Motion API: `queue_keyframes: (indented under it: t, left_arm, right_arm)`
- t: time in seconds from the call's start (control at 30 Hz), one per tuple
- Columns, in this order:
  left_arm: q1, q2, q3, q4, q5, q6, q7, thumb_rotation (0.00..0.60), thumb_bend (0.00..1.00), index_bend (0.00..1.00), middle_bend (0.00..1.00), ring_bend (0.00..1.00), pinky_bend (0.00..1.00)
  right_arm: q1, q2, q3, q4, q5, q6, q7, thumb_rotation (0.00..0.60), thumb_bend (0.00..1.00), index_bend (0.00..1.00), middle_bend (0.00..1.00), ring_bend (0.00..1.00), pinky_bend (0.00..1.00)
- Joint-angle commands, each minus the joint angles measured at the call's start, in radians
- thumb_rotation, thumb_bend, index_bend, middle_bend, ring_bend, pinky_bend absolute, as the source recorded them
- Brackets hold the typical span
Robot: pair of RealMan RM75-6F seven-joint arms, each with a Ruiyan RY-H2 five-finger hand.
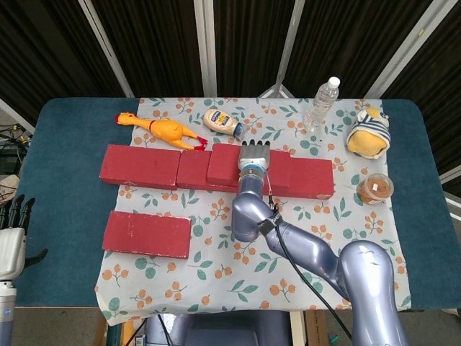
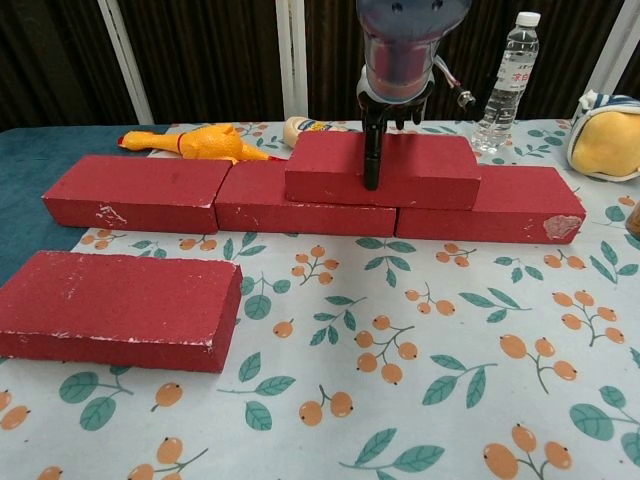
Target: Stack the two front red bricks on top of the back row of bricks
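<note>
Three red bricks form the back row: left, middle and right. A further red brick lies on top of the row, over the joint between the middle and right bricks. My right hand is opening against this top brick, its thumb down the front face and its fingers over the top. One red brick lies flat at the front left. My left hand hangs off the table's left edge, fingers apart and holding nothing.
Behind the row lie a yellow rubber chicken and a mayonnaise bottle. A water bottle stands at the back right, with a plush toy and a small jar near the right edge of the floral cloth.
</note>
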Motion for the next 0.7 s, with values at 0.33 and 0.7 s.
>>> queue_keyframes:
  t: [0.33, 0.7]
  left_arm:
    - [0.002, 0.005, 0.002, 0.0, 0.007, 0.003, -0.014, 0.6, 0.0, 0.03, 0.0, 0.0, 0.1]
    - [0.009, 0.028, 0.01, -0.002, 0.036, 0.004, -0.07, 0.6, 0.0, 0.03, 0.0, 0.0, 0.1]
  right_arm:
    - [-0.031, 0.088, 0.009, -0.18, 0.02, 0.058, 0.026, 0.6, 0.11, 0.0, 0.0, 0.0, 0.0]
    - [-0.32, 0.377, 0.032, -0.759, -0.211, 0.047, 0.316, 0.6, 0.11, 0.0, 0.0, 0.0, 0.0]
